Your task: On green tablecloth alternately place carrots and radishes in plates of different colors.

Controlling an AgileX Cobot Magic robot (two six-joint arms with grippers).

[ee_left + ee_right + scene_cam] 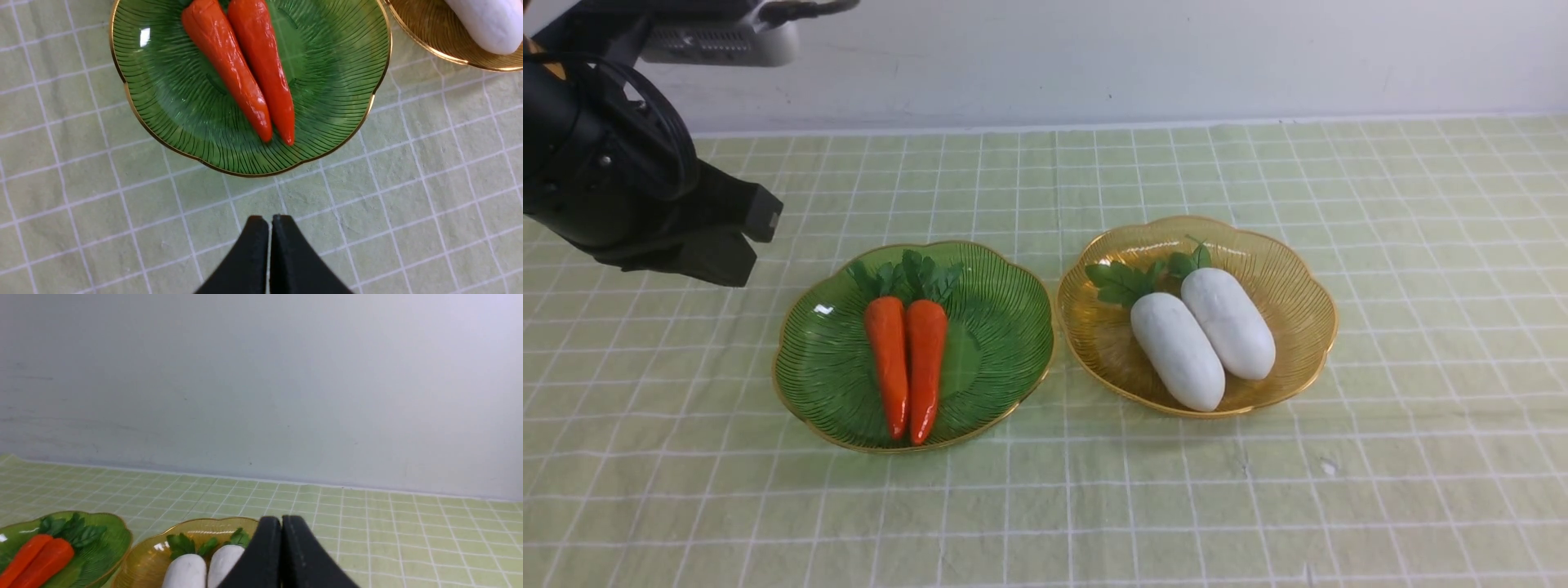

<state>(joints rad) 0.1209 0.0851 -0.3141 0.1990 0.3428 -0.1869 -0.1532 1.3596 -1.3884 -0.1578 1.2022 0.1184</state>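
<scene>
Carrots (pixel 907 363) fill green plate (pixel 1005 327), radishes (pixel 1201 343) amber plate (pixel 1290 286); both jaws clenched, empty.

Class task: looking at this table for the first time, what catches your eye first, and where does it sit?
Two glossy orange carrots lie side by side in the green plate on the robot's left. Two plump white radishes lie together in the amber plate on its right, both plates on the checked green tablecloth.

Behind the tabletop (pixel 1421 506) we see a plain pale grey wall (pixel 1143 57), matte and faintly scuffed with a few small dark specks. Even, soft light falls across it, casting no hard shadows.
</scene>
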